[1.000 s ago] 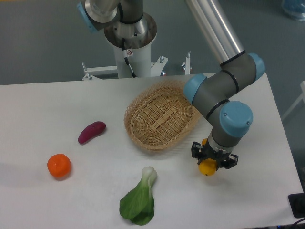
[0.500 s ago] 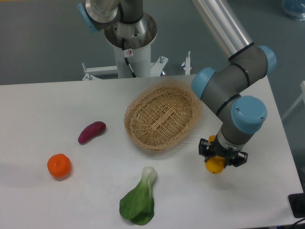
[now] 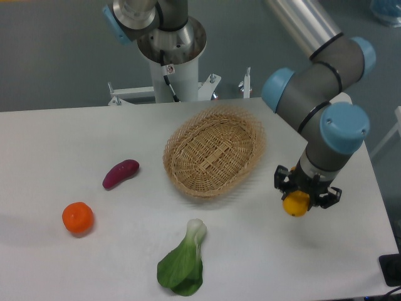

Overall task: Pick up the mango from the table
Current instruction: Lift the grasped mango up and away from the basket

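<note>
The mango (image 3: 296,205) is a yellow-orange fruit held between the black fingers of my gripper (image 3: 306,195) at the right side of the white table (image 3: 75,138). Only its lower end shows below the fingers; the rest is hidden by the wrist. The gripper is shut on it and holds it above the tabletop, to the right of the basket.
A woven wicker basket (image 3: 215,150) sits at the table's middle. A purple sweet potato (image 3: 120,173) and a round orange fruit (image 3: 78,217) lie at the left. A green bok choy (image 3: 183,261) lies near the front edge. The robot base (image 3: 170,47) stands behind the table.
The gripper with the mango has moved to the right and slightly up, away from the basket. The other objects have not moved.
</note>
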Motion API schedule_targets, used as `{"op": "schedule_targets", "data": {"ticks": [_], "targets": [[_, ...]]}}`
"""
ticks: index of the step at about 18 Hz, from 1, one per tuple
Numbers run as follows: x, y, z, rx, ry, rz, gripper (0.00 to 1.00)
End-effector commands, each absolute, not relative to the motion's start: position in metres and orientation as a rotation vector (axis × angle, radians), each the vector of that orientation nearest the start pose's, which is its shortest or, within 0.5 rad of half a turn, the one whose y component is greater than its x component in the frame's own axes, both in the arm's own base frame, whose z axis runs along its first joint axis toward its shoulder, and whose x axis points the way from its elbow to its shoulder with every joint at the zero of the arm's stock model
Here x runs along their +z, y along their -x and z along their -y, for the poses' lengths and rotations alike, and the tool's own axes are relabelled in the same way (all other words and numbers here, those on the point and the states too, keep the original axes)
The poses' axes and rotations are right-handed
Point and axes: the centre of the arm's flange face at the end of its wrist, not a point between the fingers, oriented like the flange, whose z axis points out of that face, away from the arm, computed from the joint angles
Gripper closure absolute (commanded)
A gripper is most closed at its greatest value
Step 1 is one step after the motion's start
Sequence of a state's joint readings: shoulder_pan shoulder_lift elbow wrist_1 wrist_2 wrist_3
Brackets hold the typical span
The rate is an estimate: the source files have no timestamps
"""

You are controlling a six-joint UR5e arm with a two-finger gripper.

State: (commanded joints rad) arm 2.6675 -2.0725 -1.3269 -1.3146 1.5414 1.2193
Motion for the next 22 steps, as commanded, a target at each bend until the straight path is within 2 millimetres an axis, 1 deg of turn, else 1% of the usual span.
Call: {"op": "schedule_targets", "data": {"ticks": [2,4,6,9,10,15,22], "targets": [[0.335,0.547,-0.428,0.002,3.134,-0.255,0.66],[0.336,0.549,-0.427,0.018,3.132,-0.291,0.66],[0.339,0.557,-0.421,0.032,3.128,-0.313,0.65],[0.341,0.566,-0.413,0.065,3.104,-0.448,0.64],[0.342,0.568,-0.412,0.082,3.098,-0.469,0.64],[0.343,0.574,-0.413,0.138,3.083,-0.479,0.64],[0.342,0.575,-0.411,0.139,3.085,-0.474,0.64]]}}
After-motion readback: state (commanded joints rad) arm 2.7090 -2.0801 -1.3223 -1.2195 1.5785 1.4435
